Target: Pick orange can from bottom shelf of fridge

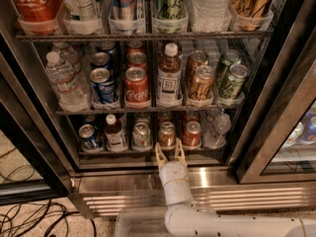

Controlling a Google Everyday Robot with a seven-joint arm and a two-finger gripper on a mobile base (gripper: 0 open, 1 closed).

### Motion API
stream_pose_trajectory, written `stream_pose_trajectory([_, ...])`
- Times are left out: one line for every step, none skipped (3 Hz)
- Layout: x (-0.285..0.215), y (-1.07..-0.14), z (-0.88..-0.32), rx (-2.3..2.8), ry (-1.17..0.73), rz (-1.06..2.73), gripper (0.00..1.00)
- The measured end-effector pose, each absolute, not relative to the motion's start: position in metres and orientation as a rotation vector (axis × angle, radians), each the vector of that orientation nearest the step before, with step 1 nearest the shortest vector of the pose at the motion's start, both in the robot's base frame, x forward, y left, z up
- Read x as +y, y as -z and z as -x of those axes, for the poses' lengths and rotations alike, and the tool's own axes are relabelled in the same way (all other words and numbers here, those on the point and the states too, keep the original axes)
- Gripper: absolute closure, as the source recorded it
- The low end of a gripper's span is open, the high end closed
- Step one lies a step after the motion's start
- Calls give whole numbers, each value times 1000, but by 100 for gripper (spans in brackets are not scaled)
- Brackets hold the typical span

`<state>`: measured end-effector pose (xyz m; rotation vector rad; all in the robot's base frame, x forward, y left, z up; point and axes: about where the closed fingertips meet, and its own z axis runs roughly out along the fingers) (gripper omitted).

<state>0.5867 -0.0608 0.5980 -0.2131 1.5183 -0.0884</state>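
Note:
The orange can (167, 134), coppery brown with a silver top, stands in the middle of the bottom shelf (148, 153) of the fridge (34, 132), between a silver-white can (141, 135) and a red can (191, 134). My gripper (169, 151) is just in front of and below the orange can, at the shelf's front edge. Its two tan fingers (160, 154) are spread open and hold nothing. The white arm (175, 184) rises from the bottom of the view.
The bottom shelf also holds a blue can (88, 136), a brown bottle (115, 132) and a clear bottle (217, 130). The rack above holds Coca-Cola cans (136, 87) and bottles. The ribbed steel base (123, 191) lies below. The open glass door (276, 132) is at left; cables (29, 221) lie on the floor at left.

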Motion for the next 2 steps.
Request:
stream_pose_trajectory([-62, -596, -602, 1513, 102, 207, 47])
stream_pose_trajectory([-62, -596, -605, 1513, 106, 207, 46])
